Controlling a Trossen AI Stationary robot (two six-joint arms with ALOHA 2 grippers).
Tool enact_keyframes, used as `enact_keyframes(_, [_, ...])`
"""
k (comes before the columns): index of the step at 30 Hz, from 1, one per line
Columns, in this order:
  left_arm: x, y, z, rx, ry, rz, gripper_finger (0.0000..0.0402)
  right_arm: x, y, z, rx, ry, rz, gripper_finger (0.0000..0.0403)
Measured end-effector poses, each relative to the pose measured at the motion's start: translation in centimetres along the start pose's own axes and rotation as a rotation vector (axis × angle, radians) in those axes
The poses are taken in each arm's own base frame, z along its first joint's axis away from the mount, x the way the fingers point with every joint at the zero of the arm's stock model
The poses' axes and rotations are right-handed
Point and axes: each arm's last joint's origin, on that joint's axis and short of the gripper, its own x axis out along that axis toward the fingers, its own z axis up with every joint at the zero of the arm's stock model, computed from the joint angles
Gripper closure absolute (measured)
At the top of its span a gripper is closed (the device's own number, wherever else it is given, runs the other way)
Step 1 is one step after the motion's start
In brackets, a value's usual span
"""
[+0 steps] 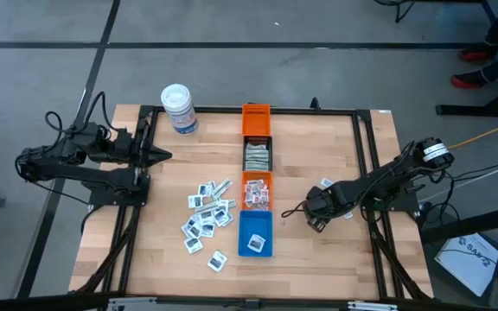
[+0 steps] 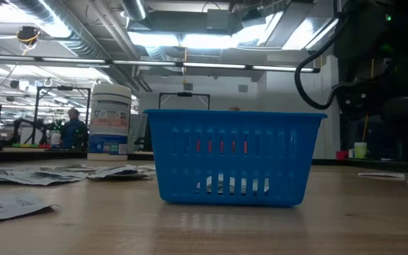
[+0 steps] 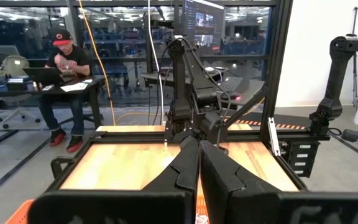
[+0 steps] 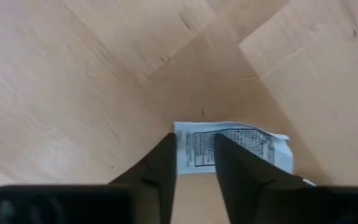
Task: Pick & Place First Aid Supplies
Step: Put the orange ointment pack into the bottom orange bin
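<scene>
With the right gripper (image 4: 194, 163) part-closed astride the edge of a white packet (image 4: 238, 148) lying flat on the table (image 1: 335, 250) at right of centre, nothing is yet lifted; closure should be finished squarely on that edge before raising.

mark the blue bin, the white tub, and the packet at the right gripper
blue bin (image 1: 255, 226): high view, bare floor.
white tub (image 1: 178, 97): high view, lid top.
packet (image 4: 247, 144): right wrist view, printed face beyond the fingers.
</scene>
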Motion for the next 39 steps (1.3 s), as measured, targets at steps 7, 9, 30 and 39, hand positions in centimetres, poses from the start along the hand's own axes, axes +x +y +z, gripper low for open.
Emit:
enact_keyframes(7, [0.0, 0.0, 0.0, 0.000, 0.000, 0.000, 0.0389, 0.1, 0.0, 0.0, 0.045, -0.003, -0.004, 0.0356])
enact_keyframes(9, [0.0, 0.0, 0.0, 0.000, 0.000, 0.000, 0.0389, 0.1, 0.0, 0.0, 0.047, -0.005, 0.001, 0.0366])
enact_keyframes(30, [0.0, 0.0, 0.0, 0.000, 0.000, 0.000, 0.0393, -4.3, 2.8, 3.1, 0.074, -0.177, 0.108, 0.0401])
enact_keyframes(39, [0.0, 0.0, 0.0, 0.000, 0.000, 0.000, 0.0389, -8.3, 3.6, 5.8, 0.016, -0.315, 0.128, 0.0402])
